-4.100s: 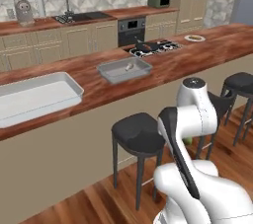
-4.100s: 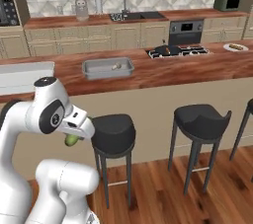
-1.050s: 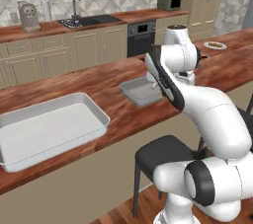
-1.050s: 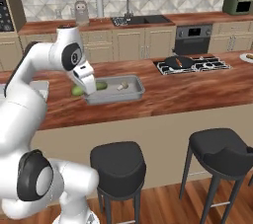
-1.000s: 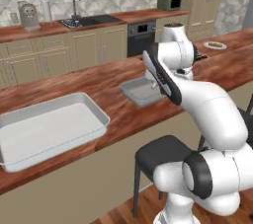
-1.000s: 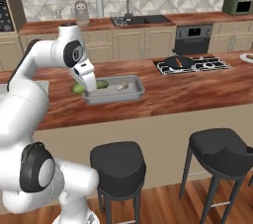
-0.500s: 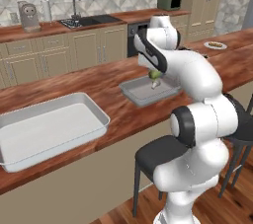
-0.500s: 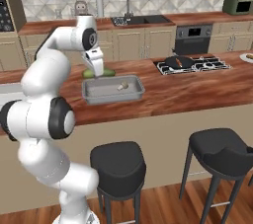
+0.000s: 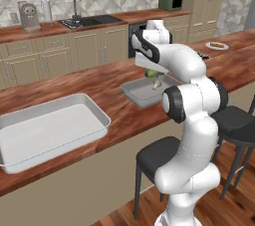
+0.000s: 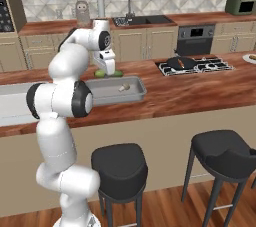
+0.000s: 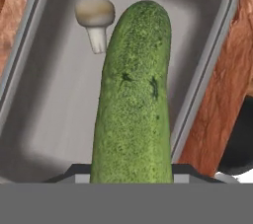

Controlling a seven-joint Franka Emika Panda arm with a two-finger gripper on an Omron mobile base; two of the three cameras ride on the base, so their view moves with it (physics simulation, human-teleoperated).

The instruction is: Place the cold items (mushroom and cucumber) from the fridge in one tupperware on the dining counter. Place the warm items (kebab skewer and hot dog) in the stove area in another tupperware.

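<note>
The arm (image 9: 169, 60) has swung from in front of the bench to reach out over it, so the hand now hangs over the small grey tub, left of centre in the right base view. That puts the load above its target; my judgement is that the cold half of the job is one release away from done, with the warm items still to fetch.

The bench (image 10: 200, 91), a reddish-brown wood top, crosses the middle of both base views. On it, the small grey tub (image 10: 135, 91) sits at centre, and a larger white tub (image 9: 50, 130) lies at lower left in the left base view.

The cucumber (image 11: 134, 94), dark green, pebbled and slightly curved, runs up the centre of the hand view, pinched near its middle by the fingers (image 10: 108, 69), above the tub floor.

The mushroom (image 11: 95, 17), pale beige with a short stem, lies in the tub at upper left.
</note>
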